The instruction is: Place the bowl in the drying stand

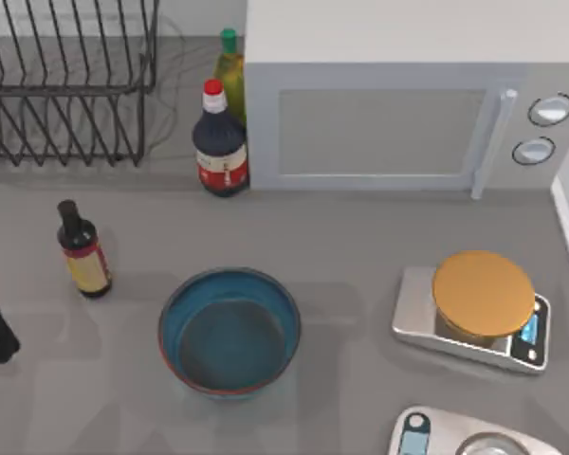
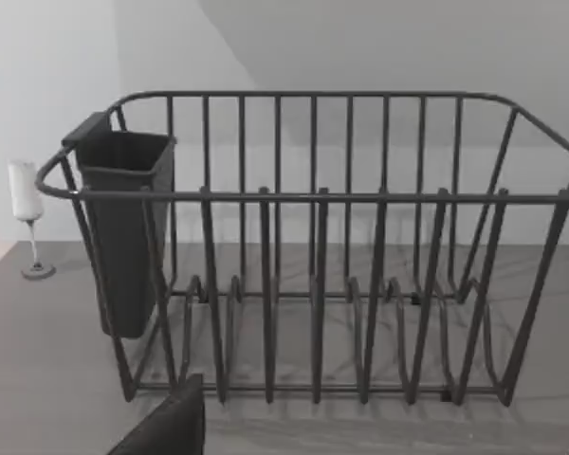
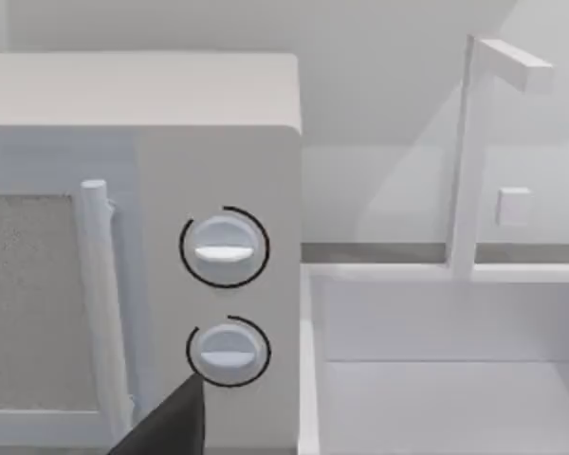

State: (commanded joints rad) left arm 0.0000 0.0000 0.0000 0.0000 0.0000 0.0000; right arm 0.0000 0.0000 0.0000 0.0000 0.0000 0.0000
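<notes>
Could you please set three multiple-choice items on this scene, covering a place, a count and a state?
1. Where does the bowl sit?
A. on the table, in front of the microwave
B. inside the drying stand
C. on the kitchen scale

2. How many bottles stand on the table?
A. one
B. three
C. five

3. What do the slots of the drying stand hold?
A. a stack of plates
B. the bowl
C. nothing

Answers: 1 A, the top view shows the bowl on the grey surface, apart from stand and scale. 2 B, a small dark bottle, a red-capped bottle and a green-capped bottle. 3 C, the left wrist view shows bare slots.
</notes>
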